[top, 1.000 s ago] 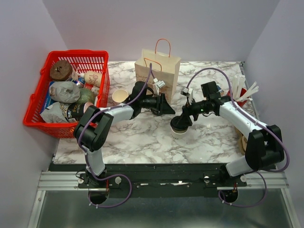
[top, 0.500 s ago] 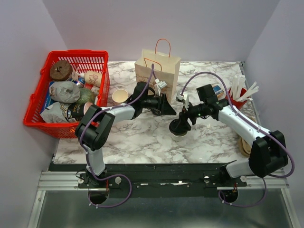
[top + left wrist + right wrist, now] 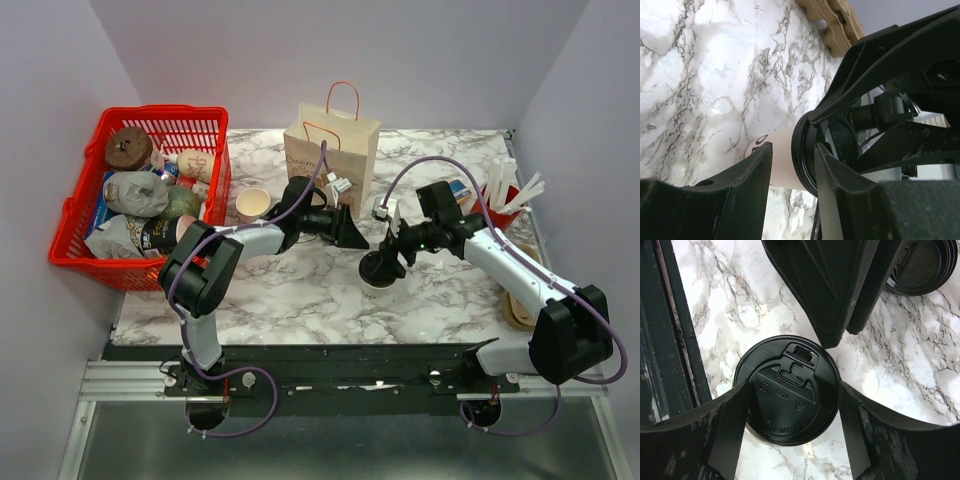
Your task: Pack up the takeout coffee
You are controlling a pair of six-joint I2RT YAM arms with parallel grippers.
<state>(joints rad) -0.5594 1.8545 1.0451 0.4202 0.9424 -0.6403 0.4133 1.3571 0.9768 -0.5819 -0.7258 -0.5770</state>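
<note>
The takeout coffee [image 3: 782, 160] stands upright on the marble table [image 3: 300, 290], in front of the paper bag [image 3: 331, 152] and a little to its right. The right gripper [image 3: 792, 387] grasps it from above: the round black lid fills the space between the two fingers, which press against opposite sides of its rim. The left gripper [image 3: 358, 240] lies between the paper bag and the cup, its tips just beside the lid's rim, its jaws parted and holding nothing. A loose black lid [image 3: 922, 262] lies in front of the bag.
</note>
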